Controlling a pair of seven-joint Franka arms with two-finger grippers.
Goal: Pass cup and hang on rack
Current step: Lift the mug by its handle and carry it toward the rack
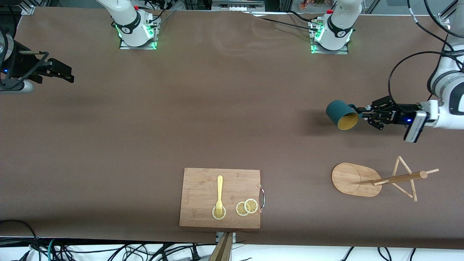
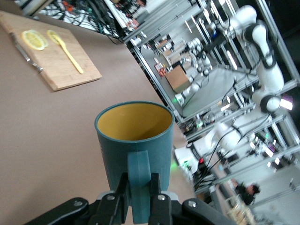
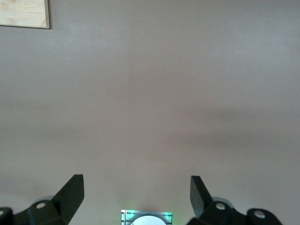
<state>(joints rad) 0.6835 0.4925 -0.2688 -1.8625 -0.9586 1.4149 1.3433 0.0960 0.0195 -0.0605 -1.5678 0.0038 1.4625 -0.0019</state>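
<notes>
The cup (image 1: 340, 114), dark teal with a mustard-yellow inside, is held in the air on its side, mouth tilted toward the front camera. My left gripper (image 1: 362, 111) is shut on its loop handle over bare table at the left arm's end. In the left wrist view the fingers (image 2: 117, 190) clamp the handle (image 2: 139, 173) of the cup (image 2: 136, 136). The rack (image 1: 357, 179), with an oval base, a pole and thin pegs, stands on the table near the front edge at the same end. My right gripper (image 1: 69, 76) is open and empty, waiting at the right arm's end (image 3: 137, 185).
A rectangular wooden cutting board (image 1: 203, 188) lies at the middle of the front edge, with a yellow fork (image 1: 219, 192) and lemon slices (image 1: 246, 207) on it. It also shows in the left wrist view (image 2: 56, 70) and the right wrist view (image 3: 23, 13).
</notes>
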